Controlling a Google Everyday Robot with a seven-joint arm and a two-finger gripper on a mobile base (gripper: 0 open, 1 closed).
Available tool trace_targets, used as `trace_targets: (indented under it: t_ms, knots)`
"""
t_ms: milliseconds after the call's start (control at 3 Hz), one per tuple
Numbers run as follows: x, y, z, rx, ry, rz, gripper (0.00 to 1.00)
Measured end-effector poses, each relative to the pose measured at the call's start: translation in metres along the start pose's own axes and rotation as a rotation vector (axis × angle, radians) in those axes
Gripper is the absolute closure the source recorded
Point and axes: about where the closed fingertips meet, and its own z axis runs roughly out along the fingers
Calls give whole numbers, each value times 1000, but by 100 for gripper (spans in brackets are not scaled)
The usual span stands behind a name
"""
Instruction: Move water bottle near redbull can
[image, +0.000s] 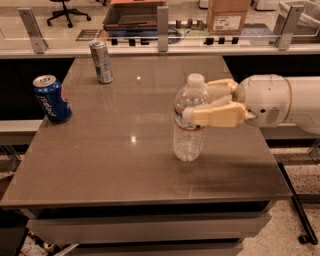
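Note:
The water bottle, clear with a white cap and a red-banded label, is upright over the right half of the table. My gripper reaches in from the right and is shut on the bottle's upper body, one cream finger in front of it and one behind. The bottle's base looks just above the tabletop. The redbull can, slim and silver with blue markings, stands upright at the far left of the table, well away from the bottle.
A wider blue Pepsi can stands near the table's left edge. A glass rail with metal posts runs behind the far edge. A cardboard box sits beyond it.

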Motion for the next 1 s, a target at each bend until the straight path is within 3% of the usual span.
trace_targets:
  t_ms: [333,667,1000]
  knots:
    - [-26,-44,18,68,9,-18,100]
    - [-53,-92,44,169,25,-45,100]
    - [-72,-132,78,218,10,-65,100]
